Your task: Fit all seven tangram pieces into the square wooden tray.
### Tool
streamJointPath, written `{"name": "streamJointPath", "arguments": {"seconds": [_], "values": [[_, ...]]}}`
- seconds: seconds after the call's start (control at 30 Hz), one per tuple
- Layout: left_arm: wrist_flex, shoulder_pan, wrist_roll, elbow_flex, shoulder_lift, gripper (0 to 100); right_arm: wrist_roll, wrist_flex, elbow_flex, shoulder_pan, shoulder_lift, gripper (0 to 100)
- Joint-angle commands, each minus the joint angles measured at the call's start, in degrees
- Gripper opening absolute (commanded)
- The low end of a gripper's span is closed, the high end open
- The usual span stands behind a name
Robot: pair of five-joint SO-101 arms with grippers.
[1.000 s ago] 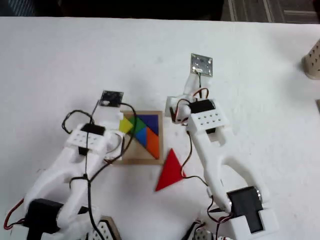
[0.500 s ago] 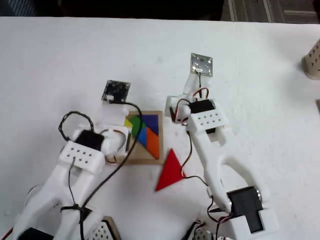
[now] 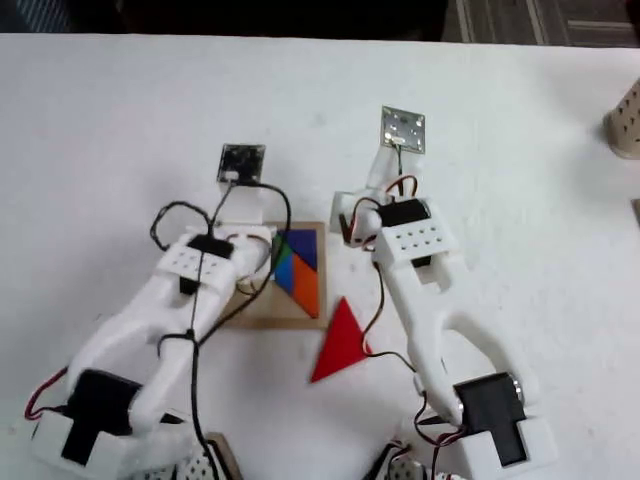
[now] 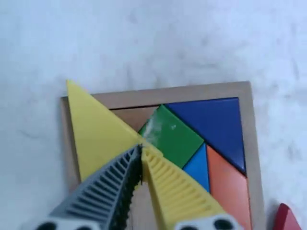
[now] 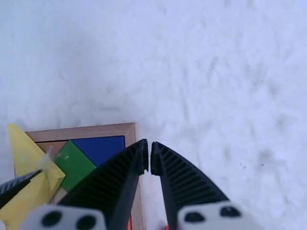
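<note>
The square wooden tray (image 4: 192,91) holds a green square (image 4: 170,136), a blue triangle (image 4: 216,120), a small light-blue piece and an orange piece (image 4: 228,187). My left gripper (image 4: 140,152) is shut on a yellow triangle (image 4: 96,129), which is tilted over the tray's open side with one corner overhanging the rim. In the high view the left arm (image 3: 200,270) covers that half of the tray (image 3: 300,320). A red triangle (image 3: 340,340) lies on the table beside the tray's near corner. My right gripper (image 5: 148,155) is shut on nothing, just off the tray's far corner (image 5: 129,127).
A beige perforated object (image 3: 625,120) stands at the table's right edge. A wooden item (image 3: 215,455) sits at the front between the arm bases. White tabletop stretches behind and to both sides of the tray.
The left arm has swung right and forward over the tray with the yellow triangle, now covering the tray's left half. The right arm and red triangle have not moved.
</note>
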Motion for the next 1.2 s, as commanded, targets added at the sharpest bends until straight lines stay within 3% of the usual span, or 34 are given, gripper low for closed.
{"name": "streamJointPath", "arguments": {"seconds": [0.0, 0.13, 0.5, 0.6, 0.8, 0.97, 1.17], "values": [[6.3, -0.5, -2.9, -3.1, -1.5, 2, 0.7, -1.0, -0.3, 0.1, -0.5, 1.7], [11.5, 0.5, -4.5, -0.2, -7.9, 2, 0.7, -1.0, -0.3, 0.1, -0.5, 1.7], [11.4, 5.1, -4.4, 12.1, -23.0, 2, 0.7, -1.0, -0.3, 0.1, -0.5, 1.7], [6.9, 4.7, -4.3, 12.1, -24.2, 2, 0.7, -1.0, -0.3, 0.1, -0.5, 1.7], [-4.5, 0.0, 0.4, 12.0, -24.1, 2, 0.7, -1.0, -0.3, 0.1, -0.5, 1.7], [-6.4, -0.2, 0.6, 10.9, -20.5, 2, 0.7, -1.0, -0.3, 0.1, -0.5, 1.7], [-6.9, -0.7, 0.6, 3.2, -5.6, 2, 0.7, -1.0, -0.3, 0.1, -0.5, 1.7]]}}
